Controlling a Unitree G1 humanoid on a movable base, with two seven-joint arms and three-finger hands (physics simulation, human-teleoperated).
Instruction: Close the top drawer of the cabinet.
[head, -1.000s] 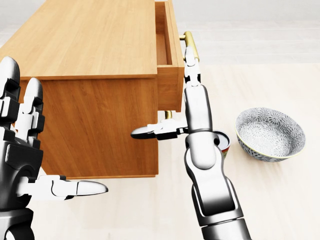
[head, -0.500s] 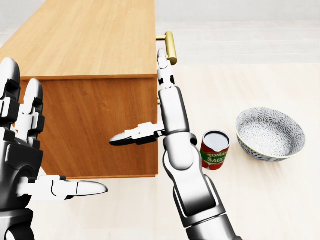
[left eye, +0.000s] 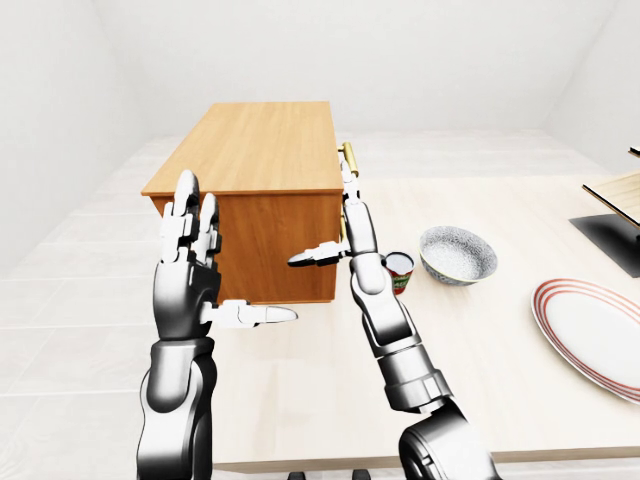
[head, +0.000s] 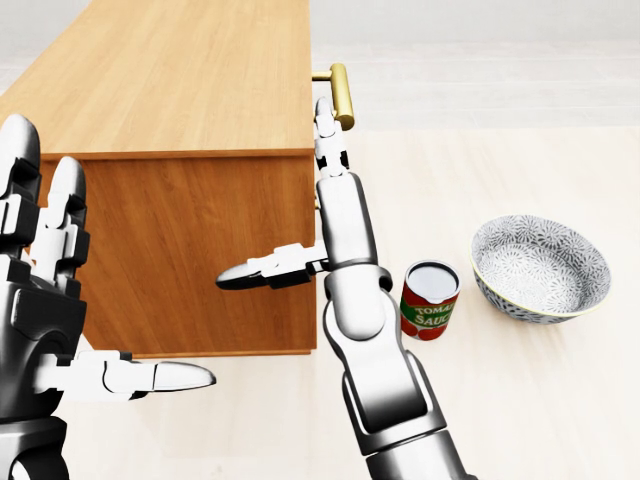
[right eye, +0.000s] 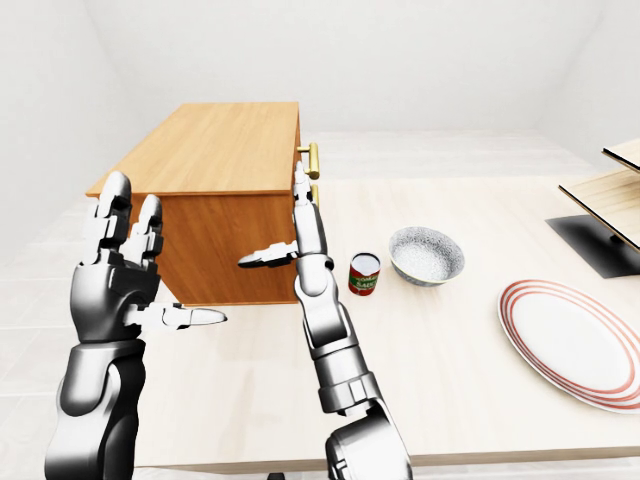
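Observation:
The wooden cabinet (head: 180, 120) stands on the table at the upper left of the head view. Its top drawer sits flush with the cabinet face, and only its brass handle (head: 342, 95) sticks out. My right hand (head: 338, 205) is open and flat, with its fingers (head: 325, 135) stretched up along the drawer front just below the handle and its thumb (head: 250, 272) pointing left across the cabinet's side. My left hand (head: 45, 290) is open and empty, raised at the left edge of the view beside the cabinet, apart from it.
A tomato sauce can (head: 430, 298) stands just right of my right forearm. A patterned bowl (head: 540, 267) sits further right. A red-rimmed plate (left eye: 590, 335) lies at the table's right, with a dark stand and wooden boards (left eye: 615, 215) beyond it.
A second ago the top drawer stood partly open; my right hand moved left with it and it is now flush. Nothing has visibly moved in the last half second.

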